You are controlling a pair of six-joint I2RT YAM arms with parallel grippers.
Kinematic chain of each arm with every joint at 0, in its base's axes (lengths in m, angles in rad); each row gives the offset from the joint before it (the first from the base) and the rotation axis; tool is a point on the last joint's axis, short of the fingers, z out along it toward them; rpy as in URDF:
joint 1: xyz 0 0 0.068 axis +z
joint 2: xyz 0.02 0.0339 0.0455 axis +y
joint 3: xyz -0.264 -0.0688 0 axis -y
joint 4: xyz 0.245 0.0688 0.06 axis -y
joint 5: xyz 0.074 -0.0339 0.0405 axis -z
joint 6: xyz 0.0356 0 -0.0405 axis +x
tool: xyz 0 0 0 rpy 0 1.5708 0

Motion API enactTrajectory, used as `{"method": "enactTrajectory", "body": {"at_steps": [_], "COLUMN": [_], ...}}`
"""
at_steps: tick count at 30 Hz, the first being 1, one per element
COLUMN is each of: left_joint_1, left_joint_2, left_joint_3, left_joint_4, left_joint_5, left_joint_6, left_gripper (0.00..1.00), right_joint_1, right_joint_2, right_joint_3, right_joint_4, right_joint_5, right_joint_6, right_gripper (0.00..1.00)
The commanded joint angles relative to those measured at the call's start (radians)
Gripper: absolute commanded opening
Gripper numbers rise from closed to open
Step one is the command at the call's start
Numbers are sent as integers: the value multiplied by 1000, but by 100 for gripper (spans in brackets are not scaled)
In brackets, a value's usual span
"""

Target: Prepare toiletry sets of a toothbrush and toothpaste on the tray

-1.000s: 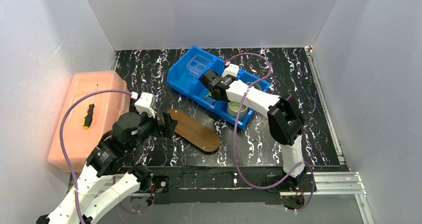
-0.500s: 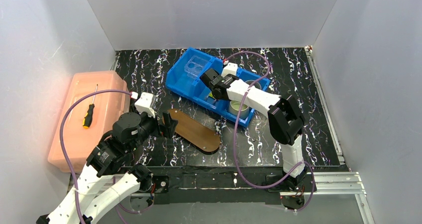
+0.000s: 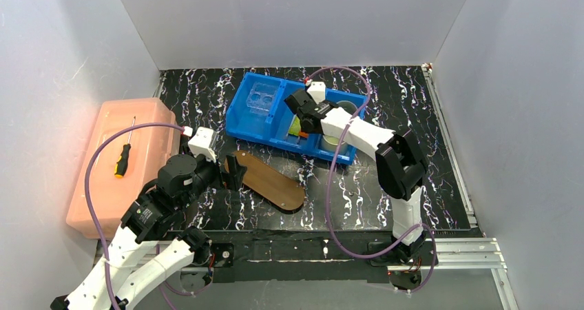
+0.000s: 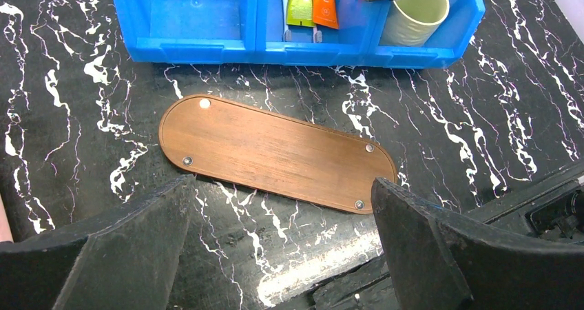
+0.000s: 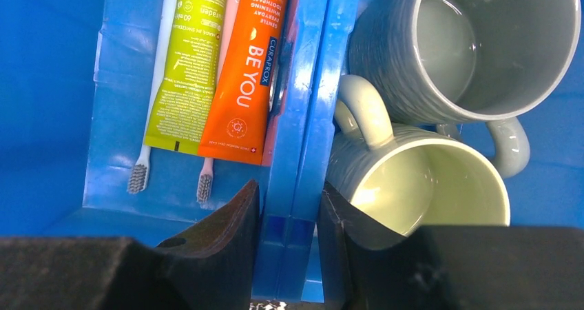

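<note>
The dark-brown wooden tray lies bare on the black marbled table. My left gripper hovers wide open just at its near edge, holding nothing. The lime-green tube and the orange tube lie side by side in the middle compartment of the blue bin. Two toothbrush heads stick out from under the tubes. My right gripper is shut on the bin's divider wall, one finger in each compartment.
A grey mug and a green mug sit in the bin's right compartment, against my right finger. A clear plastic holder sits in the back of the left compartment. A pink box with a screwdriver on top stands at the left.
The right gripper has shifted slightly toward the far wall with the bin's divider between its fingers, and the bin has swung from diagonal to a slight slant. The left arm has stayed still.
</note>
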Motion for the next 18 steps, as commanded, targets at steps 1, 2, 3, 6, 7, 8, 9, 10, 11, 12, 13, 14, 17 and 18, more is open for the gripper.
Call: {"method": "enactTrajectory", "body": {"at_steps": [1, 2, 3, 6, 7, 8, 9, 10, 11, 12, 13, 14, 17, 18], "left_joint_1": [-3, -4, -3, -3, -4, -4, -4, -4, -3, -4, -3, -4, -3, -4], "left_joint_2": [6, 6, 8, 10, 11, 12, 13, 14, 15, 16, 17, 17, 20, 21], "left_joint_3": [1, 1, 1, 1, 0, 0, 0, 1, 1, 1, 0, 1, 1, 1], "left_joint_4": [-15, -15, -15, -15, -15, -15, -15, -16, -16, -16, -16, -16, -16, -16], "left_joint_5": [-14, -15, -16, -21, -23, -26, -26, -27, -29, -30, -32, -32, -33, -32], "left_joint_6": [2, 3, 4, 6, 6, 6, 5, 7, 7, 7, 7, 8, 9, 10], "left_gripper": [99, 99, 99, 99, 99, 99, 99, 99, 99, 99, 99, 99, 99, 99], "right_joint_1": [-33, -41, -50, -72, -78, -85, -90, -95, -98, -101, -101, -101, -101, -101], "right_joint_2": [-94, -98, -101, -102, -101, -100, -99, -97, -98, -101, -106, -113, -145, -157], "right_joint_3": [-40, -50, -52, -49, -49, -50, -52, -55, -63, -72, -87, -107, -173, -192], "right_joint_4": [137, 154, 161, 163, 164, 164, 162, 161, 161, 163, 167, 178, 229, 245], "right_joint_5": [-73, -98, -116, -164, -177, -186, -198, -216, -233, -250, -265, -277, -296, -306], "right_joint_6": [-226, -249, -272, -325, -347, -360, -374, -384, -394, -403, -412, -417, -425, -429], "right_gripper": [1, 1, 1, 1, 1, 1, 1, 1, 1, 1, 1, 1, 1, 1]}}
